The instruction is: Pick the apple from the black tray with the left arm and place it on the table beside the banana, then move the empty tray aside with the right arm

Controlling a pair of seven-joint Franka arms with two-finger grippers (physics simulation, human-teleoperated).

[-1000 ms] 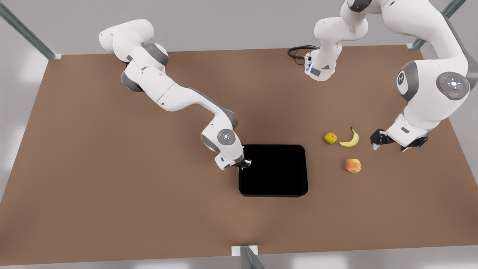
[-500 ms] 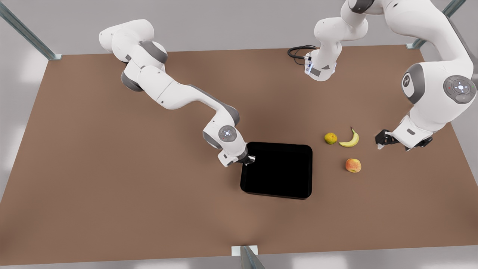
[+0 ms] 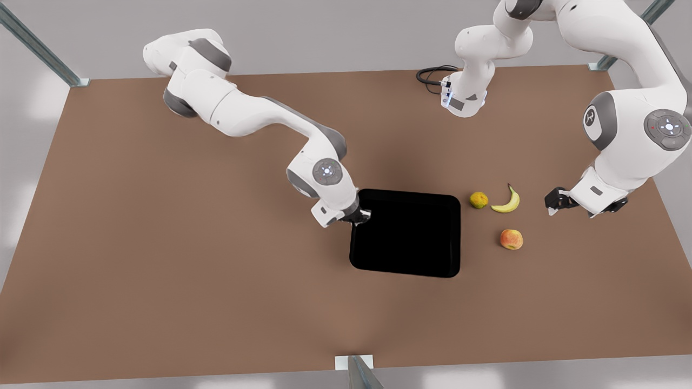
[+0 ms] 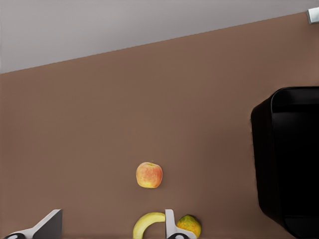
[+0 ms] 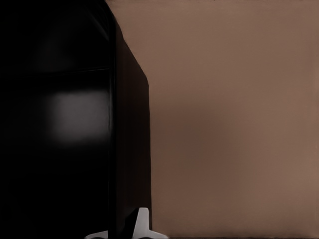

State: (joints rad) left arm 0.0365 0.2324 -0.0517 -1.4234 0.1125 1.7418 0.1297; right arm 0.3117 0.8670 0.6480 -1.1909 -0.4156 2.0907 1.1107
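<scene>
While I watch the front view from its left, I see my right pincer (image 3: 361,218) at the left edge of the black tray (image 3: 405,235), its fingers closed on the tray's rim; in the right wrist view 1 pale fingertip (image 5: 142,224) sits against the tray's outer wall (image 5: 129,149). The tray hangs askew above the brown desk (image 3: 162,243), its far-right corner close to the fruits and nothing lying in it. Further right lie 3 fruits: a yellow-green lumpy fruit (image 3: 478,200) just beside the banana (image 3: 507,202), and the apple (image 3: 511,239) on the desk nearer the camera than the banana, apart from both. Rightmost, my left pincer (image 3: 552,207) hangs above the desk beyond the banana, holding nothing; the left wrist view shows its fingers (image 4: 47,225) spread wide, with the apple (image 4: 149,175) between them farther off.
</scene>
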